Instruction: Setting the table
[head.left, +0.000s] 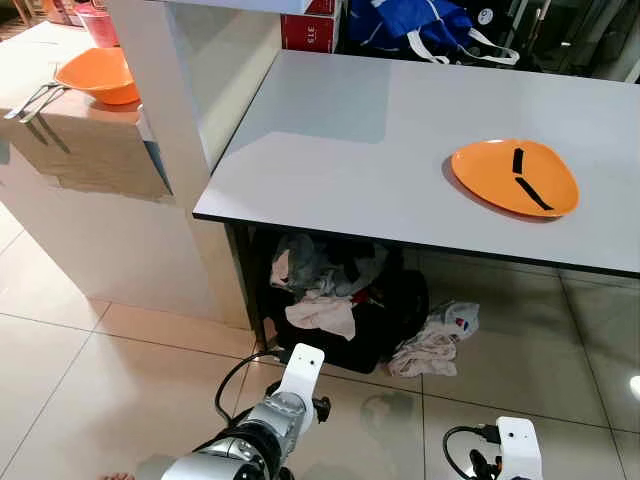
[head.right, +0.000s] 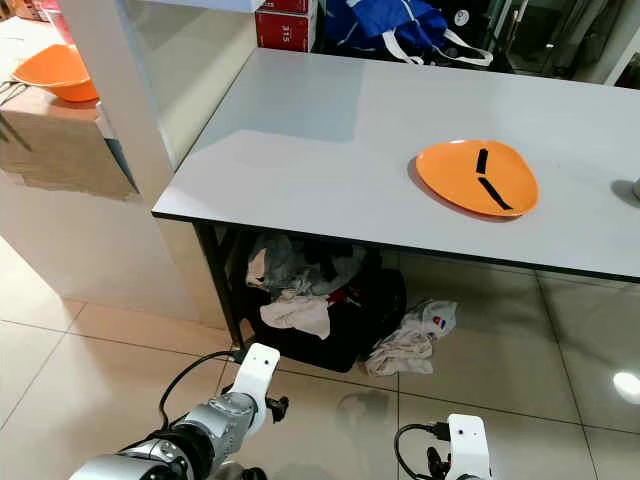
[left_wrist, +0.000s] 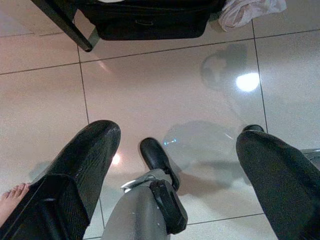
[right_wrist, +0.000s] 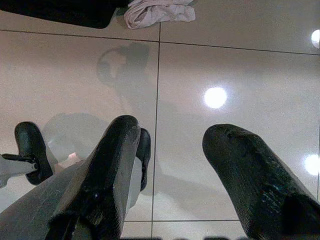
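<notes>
An orange plate (head.left: 515, 177) lies on the right part of the grey table (head.left: 350, 140), with two black strips on it. An orange bowl (head.left: 98, 76) stands on the lower counter (head.left: 85, 150) at the far left, with metal cutlery (head.left: 35, 100) beside it. Both arms hang low over the tiled floor, far below the tabletop: the left arm (head.left: 270, 420) and the right arm (head.left: 518, 448). My left gripper (left_wrist: 175, 137) is open with nothing between its fingers. My right gripper (right_wrist: 172, 131) is open and empty too.
A black bag (head.left: 345, 320) stuffed with clothes sits under the table, with a crumpled cloth (head.left: 432, 345) on the tiles beside it. A white pillar (head.left: 165, 100) separates counter and table. A blue bag (head.left: 415, 25) lies at the table's far edge. A person's bare toes (left_wrist: 12, 196) are near my left gripper.
</notes>
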